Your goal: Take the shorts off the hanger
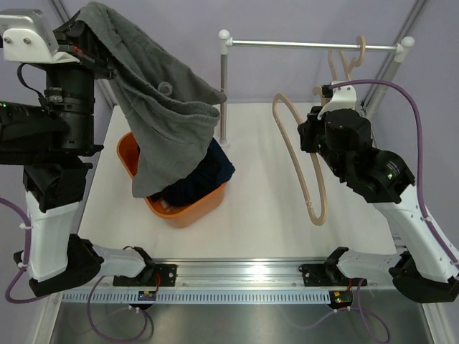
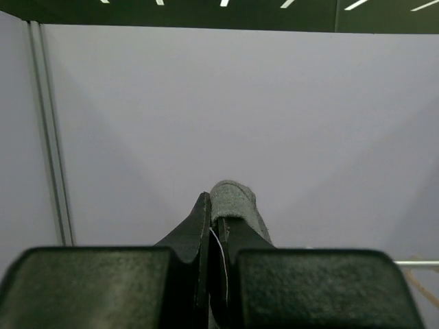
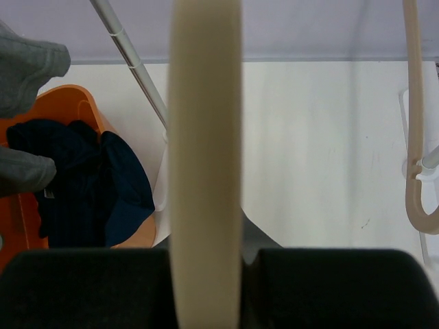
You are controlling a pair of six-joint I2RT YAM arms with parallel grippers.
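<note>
Left gripper (image 2: 214, 205) is clamped on the grey shorts (image 1: 165, 122), held high so they hang clear of the hanger (image 1: 301, 158) and drape into the orange tub (image 1: 125, 154), which holds the navy shorts (image 1: 208, 175). Right gripper (image 1: 324, 97) is clenched on the bare hanger, probably to steady it. No readable labels or writing.

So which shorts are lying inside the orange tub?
The dark navy shorts; the grey shorts hang from the left end effector instead, draping over the orange tub.
</note>
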